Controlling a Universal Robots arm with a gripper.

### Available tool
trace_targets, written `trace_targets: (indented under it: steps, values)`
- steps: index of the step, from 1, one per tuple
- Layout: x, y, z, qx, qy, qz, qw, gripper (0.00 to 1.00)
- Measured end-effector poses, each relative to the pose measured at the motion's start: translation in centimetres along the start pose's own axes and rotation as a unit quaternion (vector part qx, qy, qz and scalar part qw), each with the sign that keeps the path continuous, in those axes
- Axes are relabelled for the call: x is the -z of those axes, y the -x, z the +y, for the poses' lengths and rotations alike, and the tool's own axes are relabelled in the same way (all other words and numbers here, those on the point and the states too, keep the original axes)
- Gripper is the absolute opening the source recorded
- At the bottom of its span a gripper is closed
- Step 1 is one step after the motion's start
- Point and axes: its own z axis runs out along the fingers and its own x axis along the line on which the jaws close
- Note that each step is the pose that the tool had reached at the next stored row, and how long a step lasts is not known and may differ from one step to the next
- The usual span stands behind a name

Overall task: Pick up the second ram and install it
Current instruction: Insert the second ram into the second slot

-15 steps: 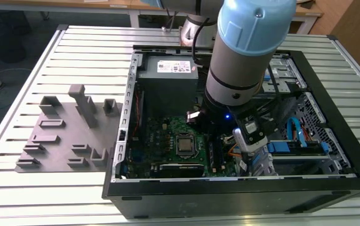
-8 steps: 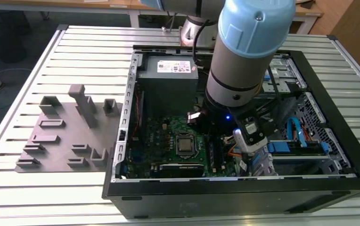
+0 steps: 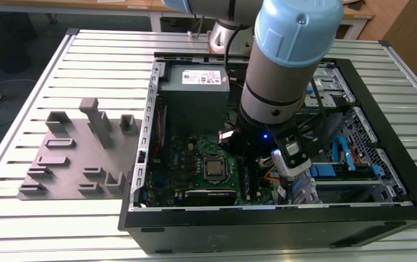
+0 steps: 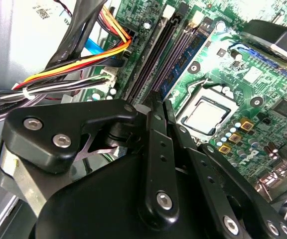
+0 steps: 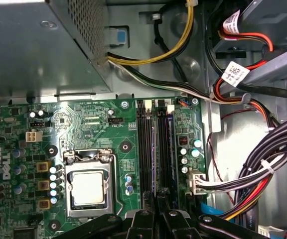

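**While the claw hangs over the memory slots, a stick is seen on edge among them**

Where the arm (image 3: pixel 281 71) reaches down into the open computer case (image 3: pixel 267 229), the claw (image 4: pixel 161 99) is seen just above the motherboard (image 5: pixel 93 119), over the middle of the row of long black slots (image 5: pixel 144 149). The claw is together; whether it is clamped on anything cannot be told.

In the second wrist view, the second ram (image 4: pixel 186 59) is seen as a thin blue-green stick. It stands on edge in the row of slots, on the side nearest the processor socket (image 4: pixel 206 115). Its long axis is laid parallel to the slots. The claw is at its middle, and one end points toward the far edge of the board. Whether it is fully seated cannot be told.

On the other side of the slots, a bundle of orange, yellow and black cables (image 4: pixel 83 59) is strung past a white connector (image 4: pixel 108 74).

In the exterior view, the case is set on a ribbed metal surface (image 3: pixel 84 54). A grey fixture plate (image 3: pixel 70 164) with upright blocks is placed well apart from the arm, toward the exterior view's left. The power supply (image 3: pixel 194 87) is seen at the far end of the case.
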Motion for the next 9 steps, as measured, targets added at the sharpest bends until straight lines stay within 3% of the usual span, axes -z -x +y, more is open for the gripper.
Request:
trace_targets:
  steps: [9]
  values:
    - [-0.37,-0.04,0.38,0.006,0.0003,0.0003,1.0,0.11]
